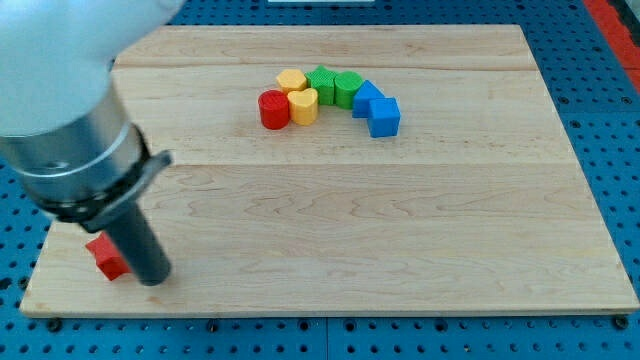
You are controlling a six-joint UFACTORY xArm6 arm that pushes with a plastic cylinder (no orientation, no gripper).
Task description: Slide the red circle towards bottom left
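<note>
Wooden board (330, 230) is filling most of the frame, sitting on a blue pegboard table (610, 120) that's showing around its edges. Arm housing (70, 110) is coming in from the view's top left, big grey-and-white body narrowing into the dark rod (140, 245). No fingers or jaws on this rig, so nothing is opening, closing or gripping; it's just the rod. My tip (153, 281) is sitting on the board near the view's bottom-left corner.

Blocks, all placed from the tip:
- Blue block pair: one blue block (384, 117) is lying farthest off, up and to the view's right; the other blue block (367, 98) is touching it, slightly nearer the view's top.
- Two green blocks (322, 83) (347, 88) are sitting side by side at the top of the arc, just left of the blues. Shapes too small to call.
- Yellow heart-ish block (303, 105) and a second yellow block (291, 80) are sitting left of the greens.
- Red circle (273, 109), the task block, is lying at the arc's left end, touching the yellow heart-ish block, well apart from the tip, up and to the view's right of it.
- Small red block (107, 257) is sitting just beside the tip on the view's left, partly hidden by the rod; contact can't be confirmed.
</note>
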